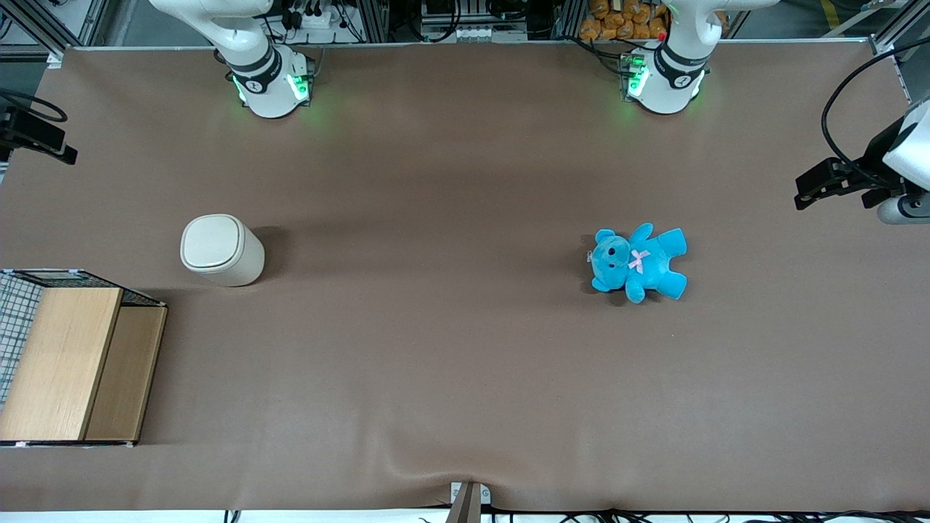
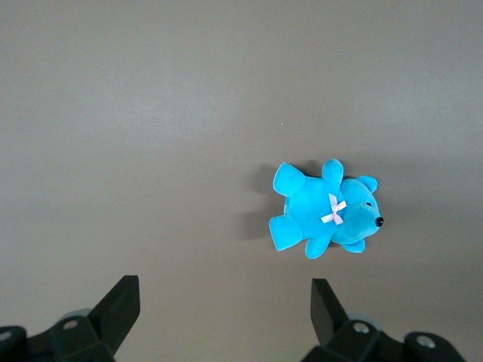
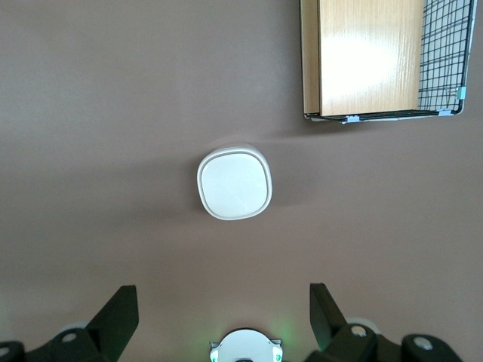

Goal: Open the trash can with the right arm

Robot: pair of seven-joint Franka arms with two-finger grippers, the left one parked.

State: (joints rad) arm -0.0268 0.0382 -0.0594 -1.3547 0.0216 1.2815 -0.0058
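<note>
The trash can [image 1: 218,247] is a small cream-white bin standing upright on the brown table, toward the working arm's end, with its lid down. In the right wrist view the trash can [image 3: 235,183] shows from straight above, lid flat and closed. My right gripper [image 3: 223,290] is open and empty, its two black fingers [image 3: 121,317] spread wide. It hangs high above the table, apart from the bin and touching nothing. In the front view only a black part of the gripper [image 1: 33,134] shows at the picture's edge.
A wooden box with wire mesh [image 1: 73,363] stands beside the bin, nearer the front camera; it also shows in the right wrist view [image 3: 370,56]. A blue teddy [image 1: 639,261] lies toward the parked arm's end. The working arm's base [image 1: 269,80] is at the table's back edge.
</note>
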